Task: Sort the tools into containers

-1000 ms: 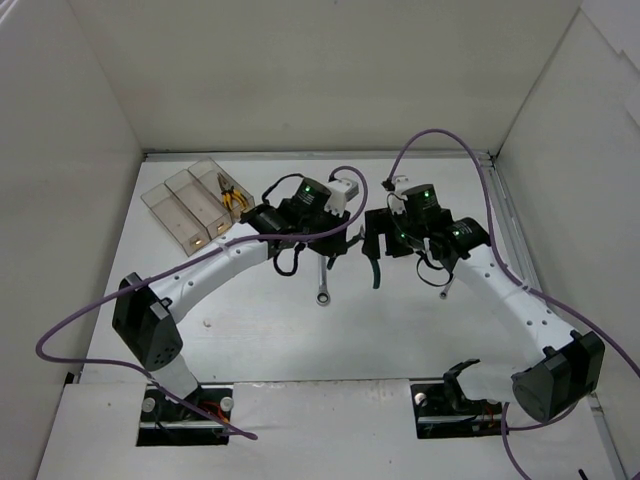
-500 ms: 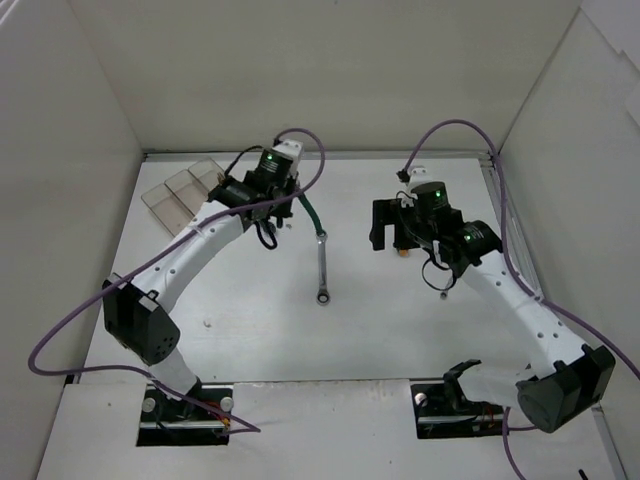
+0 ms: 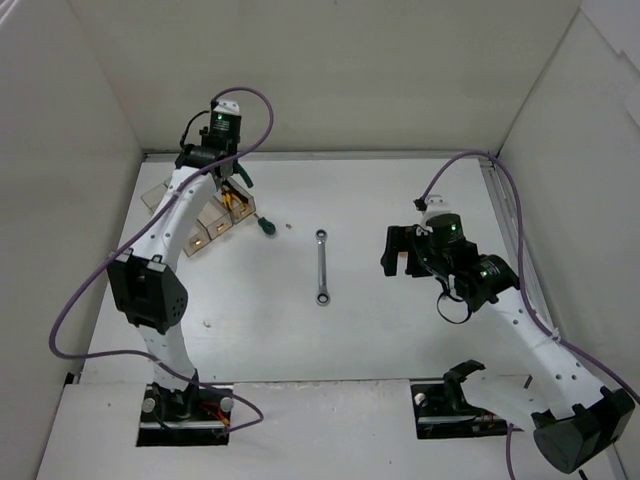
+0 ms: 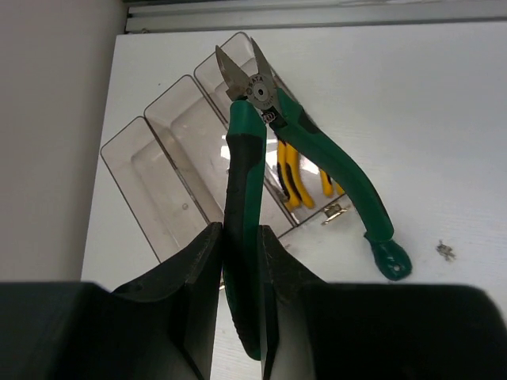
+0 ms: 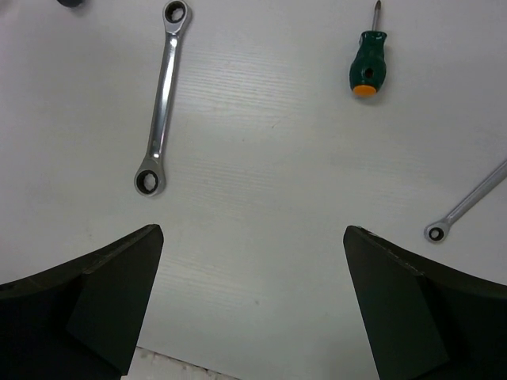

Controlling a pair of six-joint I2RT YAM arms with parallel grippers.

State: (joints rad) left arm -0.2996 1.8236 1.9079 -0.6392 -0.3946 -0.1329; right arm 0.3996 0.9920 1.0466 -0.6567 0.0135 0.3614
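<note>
1. left gripper (image 4: 240, 241): fingers clamped on one handle of the dark green-handled pliers (image 4: 252, 119). the handle runs straight out from between the fingers, with the cutting head at the far end and its blades slightly parted. the second handle splays off to the right of the fingers and is not gripped.
2. containers (image 4: 139, 170): three clear bins joined in a row, lying beyond and below the left gripper, mostly to the left of the clamped handle. the pliers' head shows over the far end of the right-hand bin. whether the pliers touch the bins cannot be told.
3. yellow-handled pliers (image 4: 289, 170): lying inside the right-hand bin, just right of the clamped handle. in the wrist view they show between the two green handles.
4. right gripper (image 5: 252, 233): fingers spread wide apart, nothing between them, bare table (image 5: 261, 158) underneath.
5. ratchet wrench (image 5: 162, 95): silver, flat on the table, ahead of the finger at the left of the right wrist view. one ring end is nearer the gripper, the other farther off.
6. screwdriver (image 5: 367, 65): stubby, green handle with an orange cap, ahead of the finger at the right of that view. the tip points away from the gripper.
7. slim wrench (image 5: 467, 202): silver, just beyond the same finger, cut off by the view's right edge.
8. small metal piece (image 4: 445, 250): loose on the table, right of the free green handle's end. too small to identify.
</note>
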